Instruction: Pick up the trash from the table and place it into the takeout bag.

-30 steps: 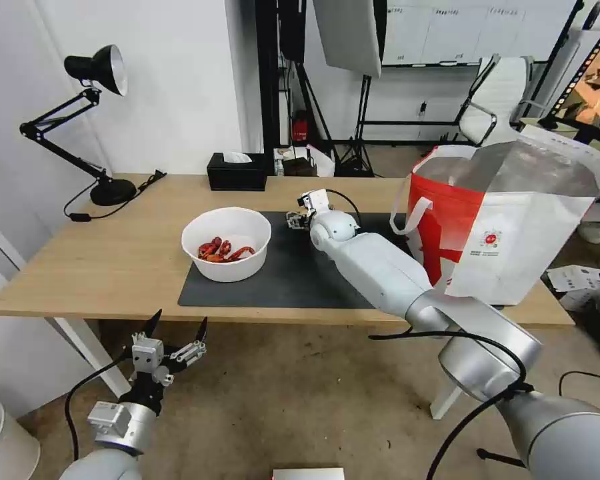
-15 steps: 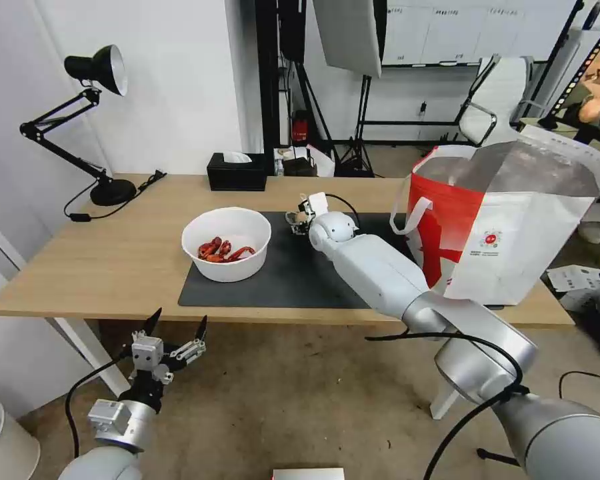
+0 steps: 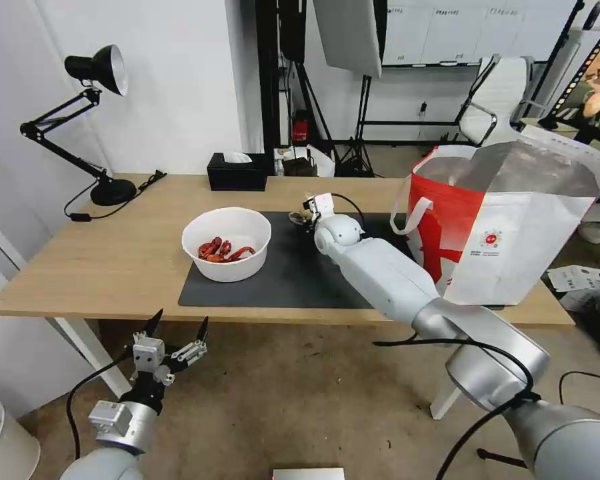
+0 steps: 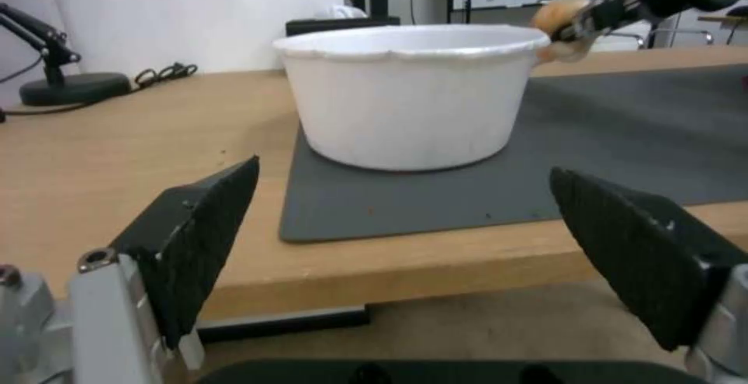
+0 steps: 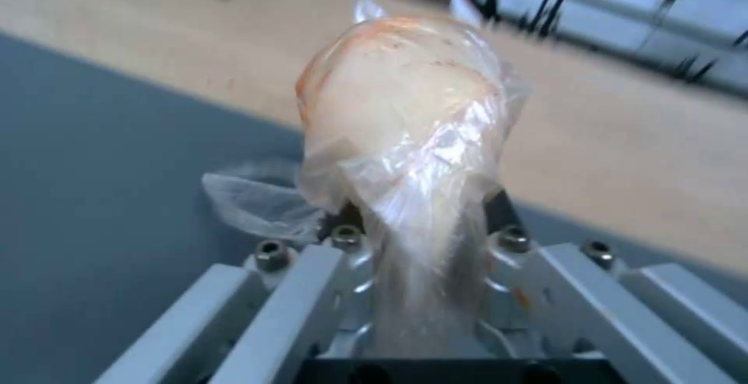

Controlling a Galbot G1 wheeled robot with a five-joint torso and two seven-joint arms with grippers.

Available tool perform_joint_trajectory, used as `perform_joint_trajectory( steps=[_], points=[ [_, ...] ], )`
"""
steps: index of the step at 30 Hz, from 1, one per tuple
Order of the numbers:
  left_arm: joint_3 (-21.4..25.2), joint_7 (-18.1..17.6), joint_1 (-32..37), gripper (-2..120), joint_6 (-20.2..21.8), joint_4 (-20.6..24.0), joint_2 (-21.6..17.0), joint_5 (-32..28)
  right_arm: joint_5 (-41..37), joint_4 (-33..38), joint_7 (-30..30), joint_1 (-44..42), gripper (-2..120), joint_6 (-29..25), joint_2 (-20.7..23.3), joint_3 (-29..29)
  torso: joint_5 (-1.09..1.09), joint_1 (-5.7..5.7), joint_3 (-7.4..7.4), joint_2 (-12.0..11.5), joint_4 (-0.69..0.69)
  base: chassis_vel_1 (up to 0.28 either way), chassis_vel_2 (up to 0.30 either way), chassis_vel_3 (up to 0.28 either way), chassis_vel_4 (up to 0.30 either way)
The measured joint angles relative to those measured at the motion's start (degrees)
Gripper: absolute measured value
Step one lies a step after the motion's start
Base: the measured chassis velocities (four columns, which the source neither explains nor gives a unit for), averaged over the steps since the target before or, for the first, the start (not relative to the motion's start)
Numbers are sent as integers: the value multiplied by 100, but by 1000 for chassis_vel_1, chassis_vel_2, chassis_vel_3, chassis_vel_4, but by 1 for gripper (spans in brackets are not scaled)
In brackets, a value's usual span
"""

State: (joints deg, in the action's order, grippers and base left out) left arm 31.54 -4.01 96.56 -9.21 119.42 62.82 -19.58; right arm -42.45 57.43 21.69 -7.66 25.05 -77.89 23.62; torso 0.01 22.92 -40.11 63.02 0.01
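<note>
Here, right end effector (image 3: 300,217) clamped tight on small knotted beige bag (image 5: 405,115) above dark mat (image 3: 287,273), left end effector (image 4: 405,255) spread wide, empty

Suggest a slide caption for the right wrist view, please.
Right claw shut on small knotted beige bag above the grey mat.

The small beige knotted bag (image 5: 405,138) was thin, glossy, crinkled plastic film. The white round bowl (image 4: 409,94) looked smooth and matt on a matt dark grey mat (image 4: 623,132) over the light-wood table (image 3: 113,253).

Open mat (image 3: 293,280) between bowl (image 3: 227,243) and bag (image 3: 507,220)
</note>
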Motion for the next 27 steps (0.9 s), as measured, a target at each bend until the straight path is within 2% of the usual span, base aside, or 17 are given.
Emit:
perform_joint_trajectory(
  steps=[1,3,4,5,6,9,10,12,14,17,18,21,23,27],
  points=[
    [0,0,0,100,0,0,0,0,0,0,0,0,14,0,0,0,0,0,0,0,0,0,0,0,0],
    [36,2,36,100,-1,73,-12,-2,164,1123,322,-206,8,-94,553,-5,1,0,0,0,-2,0,0,0,0],
    [57,1,73,100,-1,110,-12,-3,235,1927,562,-344,7,-117,907,-105,1,0,0,0,-2,0,0,0,0],
    [64,4,95,100,-1,132,-10,-3,236,2345,676,-413,7,-114,1077,-187,2,0,1,0,-3,0,0,0,0],
    [64,4,95,100,-1,132,-10,-3,236,2345,676,-413,7,-114,1077,-187,2,0,1,0,-3,0,0,0,0],
    [81,1,183,100,-5,197,6,9,37,3646,972,-615,7,-60,1772,-587,0,-1,1,0,-2,0,0,0,0],
    [81,1,183,100,-5,197,6,9,37,3646,972,-615,7,-60,1772,-587,0,-1,1,0,-2,0,0,0,0],
    [91,3,222,100,-8,246,8,18,-266,4277,1086,-702,7,43,2220,-873,1,-1,1,0,-2,0,0,0,0],
    [93,3,227,100,-8,253,8,18,-333,4377,1110,-715,7,71,2298,-924,1,-1,1,1,-3,0,0,0,0],
    [107,3,253,100,-11,317,1,27,-922,5016,1271,-843,7,361,3043,-1443,1,-1,1,1,-2,0,0,0,0],
    [107,3,253,100,-11,317,1,27,-922,5016,1271,-843,7,361,3043,-1443,1,-1,1,1,-2,0,0,0,0],
    [104,4,272,100,-28,356,3,60,-1224,5106,1297,-980,7,632,3467,-1873,1,-1,1,1,-2,0,0,0,0],
    [100,3,273,100,-30,364,4,64,-1269,5112,1315,-1022,7,693,3544,-1955,1,-1,1,1,-2,0,0,0,0],
    [73,4,268,100,-33,382,4,69,-1624,5181,1683,-1188,7,997,3842,-2205,1,-1,1,1,-3,0,0,0,0]
  ],
)
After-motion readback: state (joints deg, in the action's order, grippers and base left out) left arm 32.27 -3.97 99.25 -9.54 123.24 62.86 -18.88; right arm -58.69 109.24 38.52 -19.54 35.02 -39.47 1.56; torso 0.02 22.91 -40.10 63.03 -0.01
